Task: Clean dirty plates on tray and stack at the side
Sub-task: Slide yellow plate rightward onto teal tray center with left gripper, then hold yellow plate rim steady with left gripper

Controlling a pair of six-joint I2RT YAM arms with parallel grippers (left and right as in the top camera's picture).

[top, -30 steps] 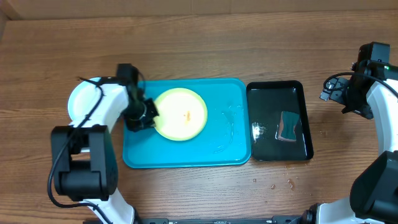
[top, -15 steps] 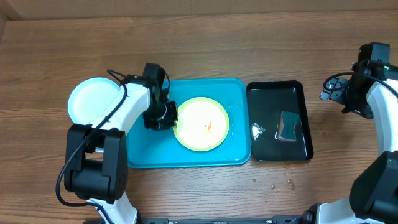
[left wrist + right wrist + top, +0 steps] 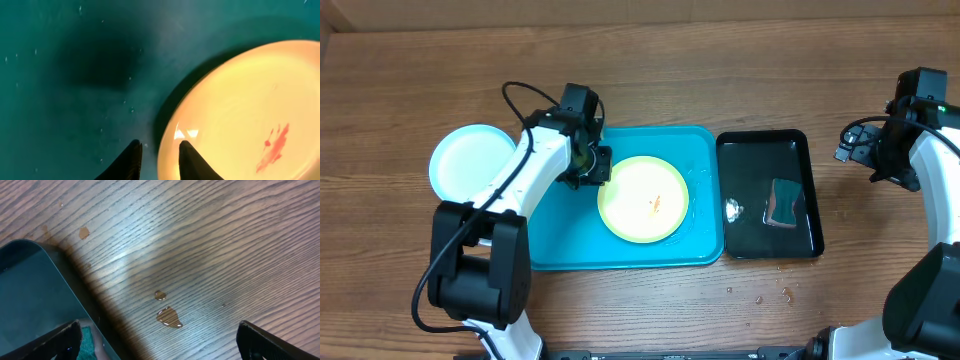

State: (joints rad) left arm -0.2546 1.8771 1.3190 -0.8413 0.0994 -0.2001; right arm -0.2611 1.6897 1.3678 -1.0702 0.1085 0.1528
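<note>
My left claw (image 3: 159,150), slightly parted and empty, hangs beside the yellow-green plate (image 3: 240,110), flat in the tray (image 3: 550,240), smear (image 3: 274,145) up for wiping.

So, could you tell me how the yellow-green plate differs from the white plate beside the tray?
The yellow-green plate lies inside the turquoise tray; the white plate sits on the bare table to the tray's left. The yellow-green plate carries an orange-red smear near its middle, while the white plate shows none from overhead. Both are round, lie flat and look alike in size.
</note>
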